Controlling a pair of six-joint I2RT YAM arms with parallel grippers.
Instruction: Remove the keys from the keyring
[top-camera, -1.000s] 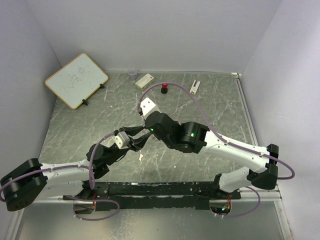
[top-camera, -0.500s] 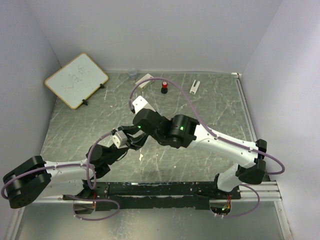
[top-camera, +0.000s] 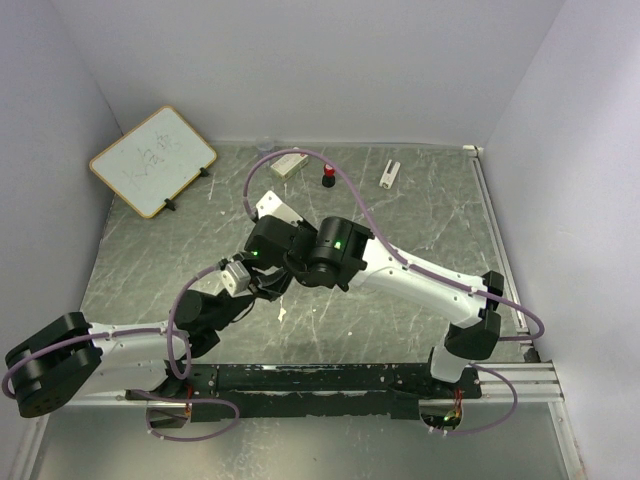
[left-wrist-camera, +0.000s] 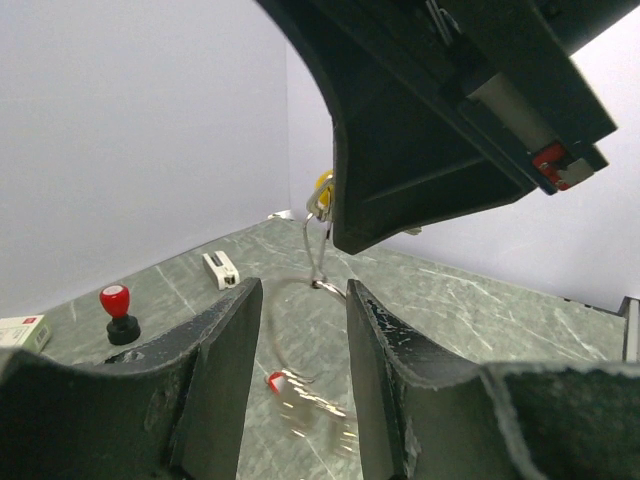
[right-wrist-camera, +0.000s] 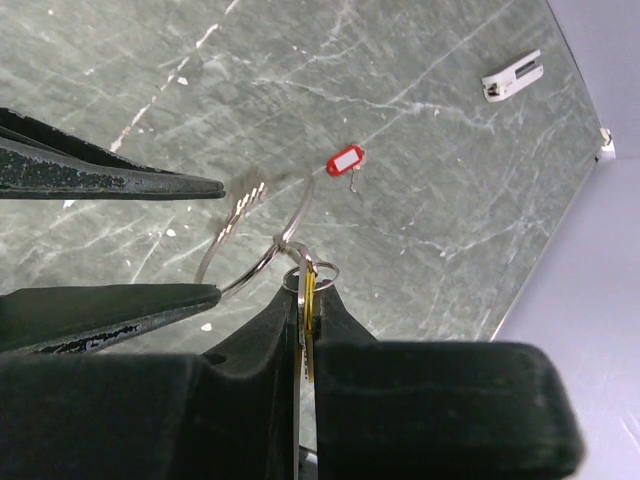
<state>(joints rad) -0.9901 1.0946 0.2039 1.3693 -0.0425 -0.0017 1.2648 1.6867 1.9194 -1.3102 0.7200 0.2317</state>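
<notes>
Three pale walls (top-camera: 300, 70) enclose a veined table (top-camera: 420, 210).

Thin keyring (left-wrist-camera: 290, 282) between left gripper (left-wrist-camera: 302, 300) fingers (left-wrist-camera: 225, 350), right gripper (left-wrist-camera: 340, 210) overhead.
Yellow-headed key (left-wrist-camera: 322, 184) at right gripper's tip, centre; blurred keys (left-wrist-camera: 312, 412) lower centre; red-topped knob (left-wrist-camera: 118, 312), white clip (left-wrist-camera: 222, 269) at left.

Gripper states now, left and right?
Left gripper: jaws apart around the keyring; grip can't be told.
Right gripper: shut on the yellow-headed key.
</notes>
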